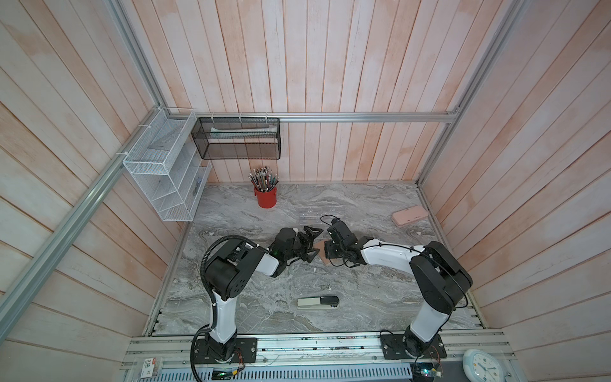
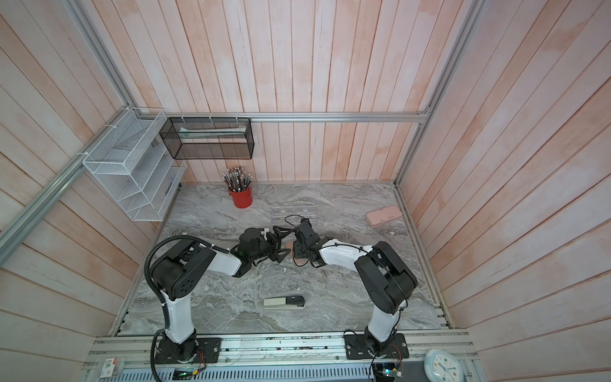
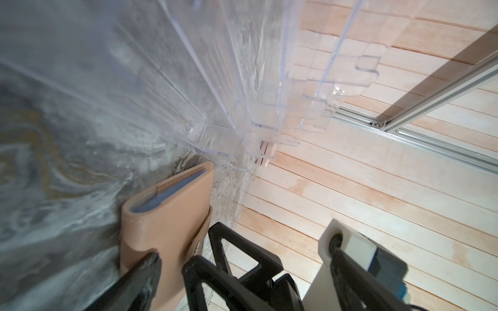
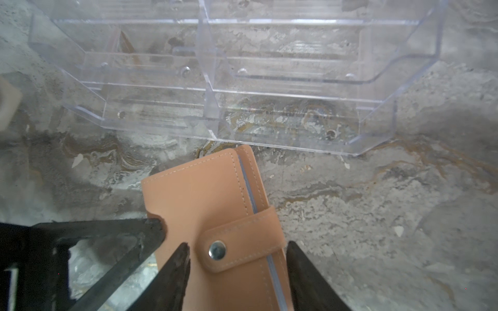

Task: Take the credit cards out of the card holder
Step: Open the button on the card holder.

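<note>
Right wrist view: the card holder [image 4: 210, 199] is seen lying snapped shut near the middle of the table [image 1: 363, 291], its far corner just short of the front edge of a clear rack [image 4: 269, 88]. The right gripper [image 4: 237, 243] is partly spread, jaws set either side of the snap tab [image 4: 250, 229], nothing gripped. The left gripper [image 1: 315, 244] is spread fully, one finger [image 4: 113, 234] against the holder's opposite edge. Open table is seen toward the right edge.

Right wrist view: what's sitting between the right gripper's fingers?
The card holder, closed: its snap tab lies between the fingers of the right gripper. Only the right wrist view shows it clearly.
</note>
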